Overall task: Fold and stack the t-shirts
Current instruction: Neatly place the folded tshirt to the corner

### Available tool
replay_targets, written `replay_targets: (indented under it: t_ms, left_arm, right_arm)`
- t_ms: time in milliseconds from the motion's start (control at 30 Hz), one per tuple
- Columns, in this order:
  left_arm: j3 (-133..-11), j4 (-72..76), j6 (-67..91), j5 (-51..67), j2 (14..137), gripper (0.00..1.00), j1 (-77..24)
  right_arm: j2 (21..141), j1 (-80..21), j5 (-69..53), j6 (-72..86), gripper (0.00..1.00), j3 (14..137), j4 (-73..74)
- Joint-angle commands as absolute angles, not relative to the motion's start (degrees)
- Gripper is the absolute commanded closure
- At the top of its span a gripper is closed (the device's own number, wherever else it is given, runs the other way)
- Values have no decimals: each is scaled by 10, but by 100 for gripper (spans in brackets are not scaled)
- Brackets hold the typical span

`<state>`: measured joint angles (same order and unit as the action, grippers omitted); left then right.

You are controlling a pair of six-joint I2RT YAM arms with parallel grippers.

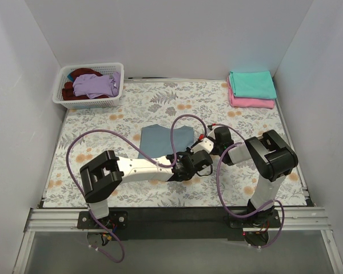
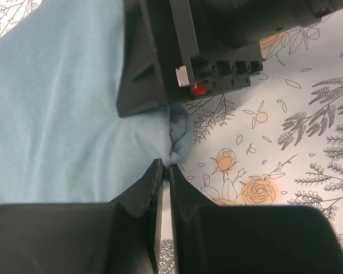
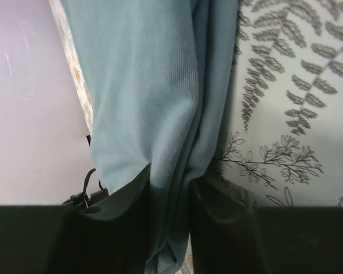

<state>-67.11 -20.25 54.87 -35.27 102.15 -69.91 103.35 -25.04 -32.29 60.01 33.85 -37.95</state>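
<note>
Mid-table: one blue-grey shirt (image 1: 160,140) | left fingers (image 2: 142,197) and right fingers (image 3: 121,228) clamp it | two folded shirts (image 1: 251,85) far-right.

From above, the near edge of the slate blue-grey cotton t-shirt (image 1: 160,140) is hidden under the left arm (image 1: 143,166) and right arm (image 1: 240,151). The folded pink t-shirt (image 1: 251,103) shows only its edges beneath the folded teal t-shirt (image 1: 251,84). In the white plastic lattice basket (image 1: 88,104), the dark red t-shirt (image 1: 74,95) is largely buried under the lilac t-shirt (image 1: 97,84).

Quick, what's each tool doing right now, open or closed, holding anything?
Left tool: closed, pinching the blue-grey t-shirt edge.
Right tool: closed on the same t-shirt.
</note>
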Motion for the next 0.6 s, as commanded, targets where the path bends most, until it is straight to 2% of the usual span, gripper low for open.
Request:
replay_targets:
  t_ms: [0,33,67,267,333,433,567]
  left_arm:
    - [-676,-187,559,-347,1004,94,-699]
    - [-676,-188,561,-342,1002,92,-699]
    - [-676,-188,562,-341,1000,89,-699]
    - [-675,-194,572,-344,967,66,-698]
    - [-676,-199,571,-345,955,49,-688]
    - [-678,-210,566,-338,930,34,-651]
    - [-669,-214,561,-278,880,27,-561]
  right_arm:
    - [1041,-256,-306,552,69,344,-348]
    - [1038,-256,-304,547,88,344,-347]
    - [1037,-255,-301,541,98,344,-345]
    - [1012,-256,-277,455,99,382,-267]
    - [1000,-256,-258,390,99,408,-186]
    - [997,-255,-197,292,99,482,-53]
    - [1012,-255,-86,177,99,585,69]
